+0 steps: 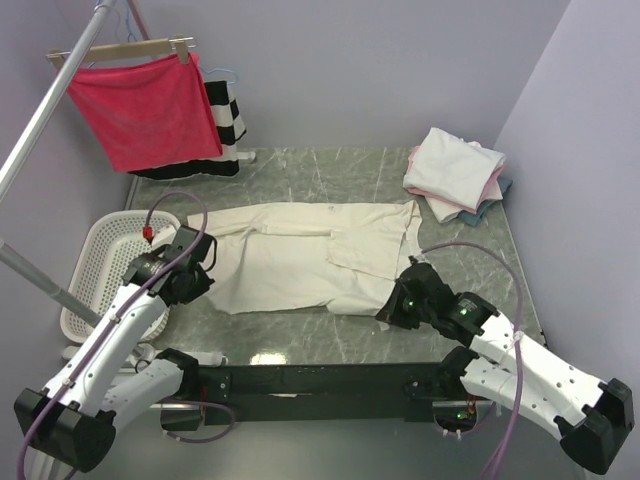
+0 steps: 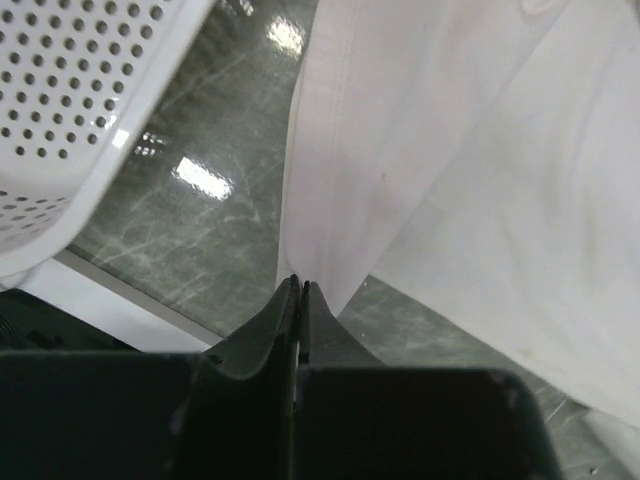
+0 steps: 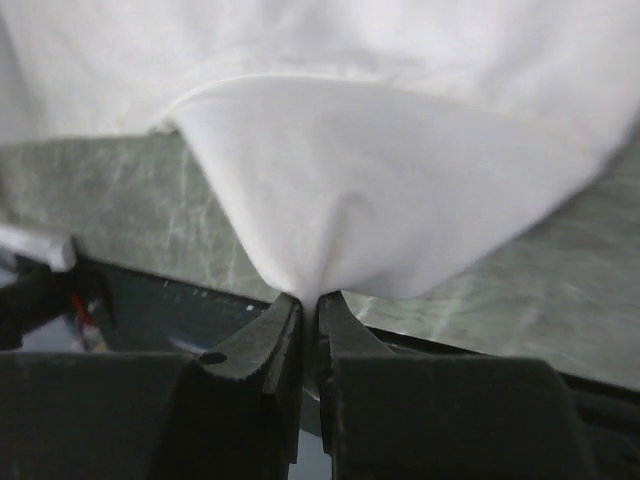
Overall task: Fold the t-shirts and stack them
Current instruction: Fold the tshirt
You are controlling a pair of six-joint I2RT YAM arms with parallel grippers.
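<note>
A cream t-shirt (image 1: 300,260) lies spread and partly folded across the middle of the marble table (image 1: 330,175). My left gripper (image 1: 205,272) is at its near left corner. In the left wrist view the jaws (image 2: 300,285) are shut with the shirt's corner (image 2: 330,200) pinched at their tips. My right gripper (image 1: 393,306) is at the shirt's near right edge, shut (image 3: 310,298) on a bunched fold of the cream cloth (image 3: 380,190), which is lifted slightly off the table. A stack of folded t-shirts (image 1: 455,170), cream on top with pink and blue beneath, sits at the far right.
A white perforated laundry basket (image 1: 100,260) stands at the left edge, close to my left arm; it also shows in the left wrist view (image 2: 70,100). A red cloth (image 1: 150,105) on a hanger and a black-and-white striped garment (image 1: 225,110) hang at the back left.
</note>
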